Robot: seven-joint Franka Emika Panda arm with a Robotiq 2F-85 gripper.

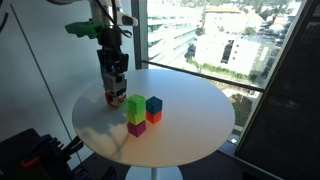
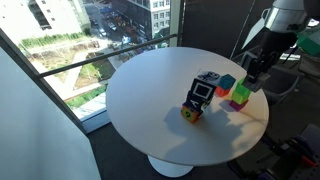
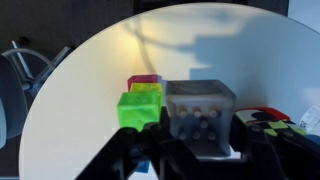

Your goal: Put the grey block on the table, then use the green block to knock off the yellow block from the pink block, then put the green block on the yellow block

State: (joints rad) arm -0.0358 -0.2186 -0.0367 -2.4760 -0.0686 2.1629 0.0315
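My gripper (image 3: 200, 142) is shut on the grey block (image 3: 200, 112), a dull cube with studs on its face, held above the round white table (image 3: 85, 85). Just left of it in the wrist view stands a stack: the green block (image 3: 139, 109) on top, the yellow block (image 3: 150, 90) under it, and the pink block (image 3: 146, 78) at the bottom. In an exterior view the stack reads green (image 1: 135, 103), yellow (image 1: 135, 117), pink (image 1: 135, 129), with the gripper (image 1: 114, 63) behind it. The gripper (image 2: 254, 70) also hangs just beyond the stack (image 2: 240, 96).
A tall multicoloured patterned box (image 1: 114, 90) stands on the table near the gripper and shows in both exterior views (image 2: 199, 98). A teal cube (image 1: 154, 104) sits on an orange-red cube (image 1: 154, 117) beside the stack. Windows and a railing lie beyond the table edge.
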